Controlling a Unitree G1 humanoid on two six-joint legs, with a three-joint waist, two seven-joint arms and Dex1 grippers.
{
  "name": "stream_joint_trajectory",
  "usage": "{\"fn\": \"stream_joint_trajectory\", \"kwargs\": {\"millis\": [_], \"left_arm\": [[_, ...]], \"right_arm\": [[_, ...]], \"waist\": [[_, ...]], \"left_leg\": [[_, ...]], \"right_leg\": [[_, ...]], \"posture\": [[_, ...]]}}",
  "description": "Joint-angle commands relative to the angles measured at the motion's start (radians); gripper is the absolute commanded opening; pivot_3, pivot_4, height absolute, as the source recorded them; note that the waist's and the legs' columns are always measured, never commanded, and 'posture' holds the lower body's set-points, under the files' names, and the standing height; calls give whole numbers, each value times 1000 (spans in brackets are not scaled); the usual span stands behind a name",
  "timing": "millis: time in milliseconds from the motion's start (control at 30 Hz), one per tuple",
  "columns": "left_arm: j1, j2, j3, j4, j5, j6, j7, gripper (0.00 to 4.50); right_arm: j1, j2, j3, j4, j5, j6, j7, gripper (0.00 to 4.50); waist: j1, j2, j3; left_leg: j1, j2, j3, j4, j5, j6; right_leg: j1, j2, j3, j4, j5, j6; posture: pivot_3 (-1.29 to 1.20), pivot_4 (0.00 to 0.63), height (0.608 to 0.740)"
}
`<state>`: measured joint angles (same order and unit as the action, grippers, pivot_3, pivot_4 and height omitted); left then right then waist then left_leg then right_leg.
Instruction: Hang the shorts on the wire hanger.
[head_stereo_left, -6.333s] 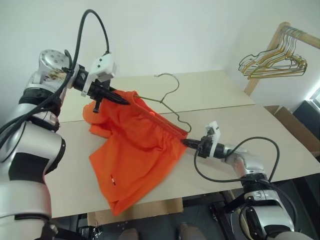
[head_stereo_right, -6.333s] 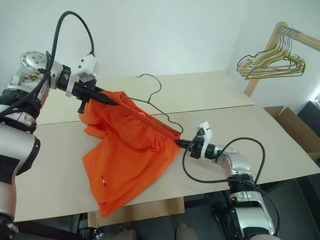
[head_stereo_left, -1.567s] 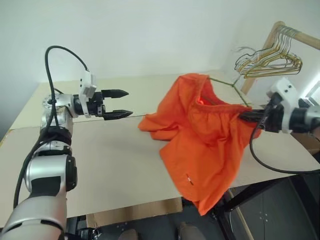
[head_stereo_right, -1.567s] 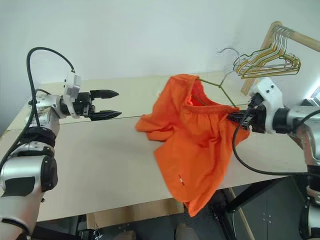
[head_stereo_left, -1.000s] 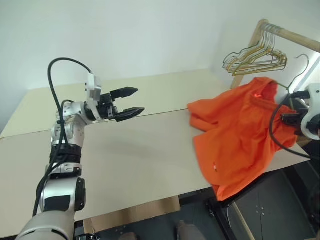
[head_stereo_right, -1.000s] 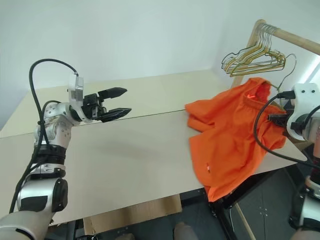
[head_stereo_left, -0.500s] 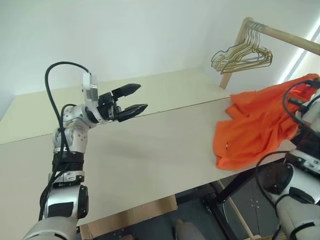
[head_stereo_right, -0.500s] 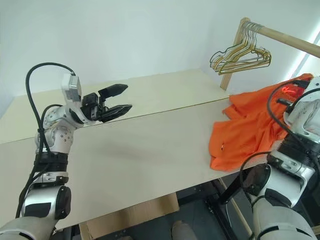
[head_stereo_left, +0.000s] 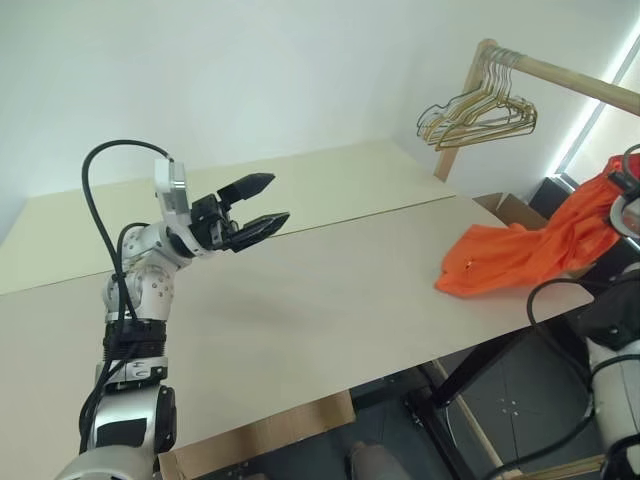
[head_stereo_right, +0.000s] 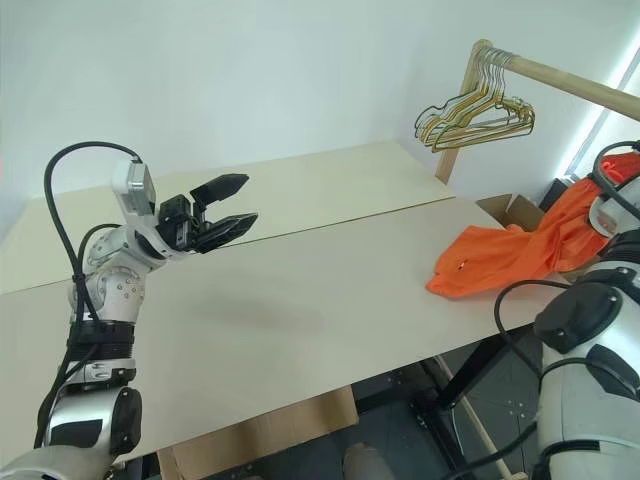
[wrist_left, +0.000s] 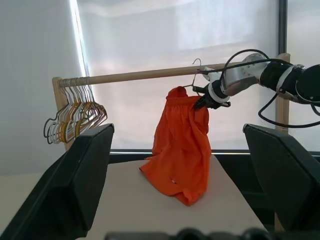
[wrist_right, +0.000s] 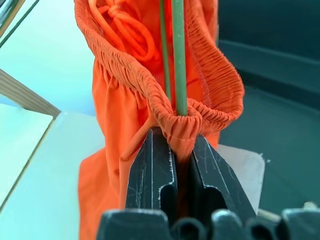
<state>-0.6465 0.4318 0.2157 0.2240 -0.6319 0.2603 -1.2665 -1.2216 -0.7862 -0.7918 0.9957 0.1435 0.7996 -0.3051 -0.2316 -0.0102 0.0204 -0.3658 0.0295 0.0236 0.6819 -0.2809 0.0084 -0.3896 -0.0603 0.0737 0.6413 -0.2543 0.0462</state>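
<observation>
From the head views, the left tool (head_stereo_left: 258, 205) is hovering over the pale beige worktop (head_stereo_left: 300, 290) with its two black fingers spread wide and nothing between them. The bright orange fabric shorts (head_stereo_left: 520, 250) are trailing from the worktop's far right corner up toward the right arm at the frame's edge. A bunch of gold and dark wire hangers (head_stereo_left: 478, 110) is hanging on a wooden rail (head_stereo_right: 560, 75) behind. The lower hem is lying on the worktop, so the lift probably needs to go higher before any sideways travel.

In the left wrist view, the right tool (wrist_left: 202, 102) is holding the shorts up just under the wooden rail, and the hooked top of the thin olive-grey wire hanger (wrist_left: 197, 65) is sitting right at the rail; I cannot tell whether it is over it. The step in hand looks like hooking it there: bring the hook above the rail, lower it on, and only then let go.

In the right wrist view, the right tool is pinching narrowly on the gathered waistband and the hanger's wire together. Keeping that pinch firm matters, since fabric slipping out would drop the shorts off the wire.
</observation>
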Motion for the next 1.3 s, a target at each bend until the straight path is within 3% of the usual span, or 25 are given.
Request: {"fn": "stream_joint_trajectory", "kwargs": {"millis": [33, 200, 567, 1000, 1300], "left_arm": [[-1, 9, 10, -39, -20, -10, 8, 4500], [2, 13, 5, -42, -11, -11, 10, 4500], [28, 16, 10, -79, -71, 13, -24, 4500], [46, 17, 15, -96, -109, 20, -43, 4500], [46, 6, 19, -103, -135, 18, -34, 4500]], "right_arm": [[-59, -43, 3, 52, 55, -53, -7, 18], [-70, -65, -12, 131, 124, -57, -34, 18], [-35, -29, 119, 130, 112, -30, -50, 18], [-21, -9, 216, 88, 79, -78, -161, 4439], [56, 68, 415, -204, -122, -101, -355, 4439]], "waist": [[0, 0, 0], [3, 0, 0], [13, 0, 0], [28, 2, 1], [28, 2, 1]], "left_leg": [[0, 0, 1, -1, 0, 0], [-1, 0, 1, -2, 0, 0], [0, 0, 3, -2, 0, 0], [0, 0, 3, -2, 0, 0], [-1, 0, 3, -2, 0, 0]], "right_leg": [[0, 0, 1, 0, 0, 0], [0, 0, 1, -1, 0, 0], [0, 0, 2, -2, 0, 0], [0, 0, 2, -3, 0, 0], [-1, 0, 3, -2, 0, 0]], "posture": [[-138, 0, 740], [-134, 0, 740], [-122, 0, 740], [-114, 0, 740], [-116, 0, 740]]}}
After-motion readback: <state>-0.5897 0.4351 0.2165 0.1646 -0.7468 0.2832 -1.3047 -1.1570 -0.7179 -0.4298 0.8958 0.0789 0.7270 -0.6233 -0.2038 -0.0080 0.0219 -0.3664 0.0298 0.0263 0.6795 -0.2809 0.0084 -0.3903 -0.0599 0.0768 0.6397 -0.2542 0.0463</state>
